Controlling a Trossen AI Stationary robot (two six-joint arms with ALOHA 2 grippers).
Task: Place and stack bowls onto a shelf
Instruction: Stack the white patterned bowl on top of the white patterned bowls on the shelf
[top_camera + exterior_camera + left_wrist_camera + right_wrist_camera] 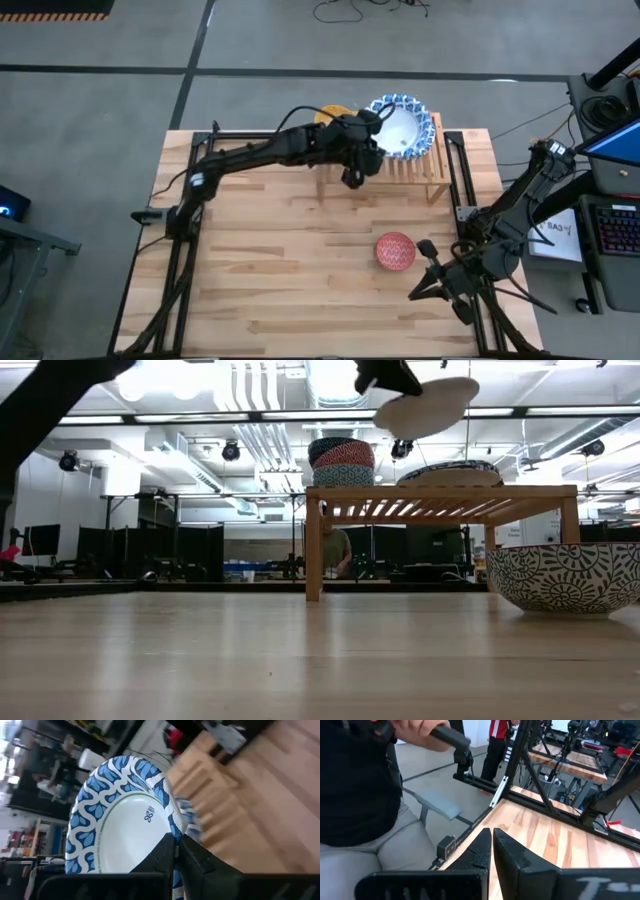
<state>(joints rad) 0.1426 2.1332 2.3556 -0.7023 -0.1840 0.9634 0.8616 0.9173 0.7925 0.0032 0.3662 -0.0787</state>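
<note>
My left gripper (372, 143) is shut on a large blue-and-white patterned bowl (402, 125) above the right part of the light-wood shelf (440, 492). In the low view the bowl (425, 405) hangs tilted, clear of another large bowl (450, 473) that rests on the slats. A stack of small bowls (342, 460) stands on the shelf's left part, with a yellow one (332, 113) showing from above. A bowl with a red inside (395, 250) sits on the table. My right gripper (491, 832) is shut and empty at the table's near right. My left gripper pinches the bowl's rim (174, 831) between its two fingers, one on the patterned inner side and the other on the outer wall. The bowl is lifted clear above the shelf, tilted, its white inside (135, 830) toward the wrist camera.
The shelf (425, 175) stands at the table's far edge, right of centre. The red-inside bowl (565, 575) sits close to the low camera. A seated person (360, 795) is beyond the table's edge near my right arm. Bare tabletop (270, 260) lies left and near.
</note>
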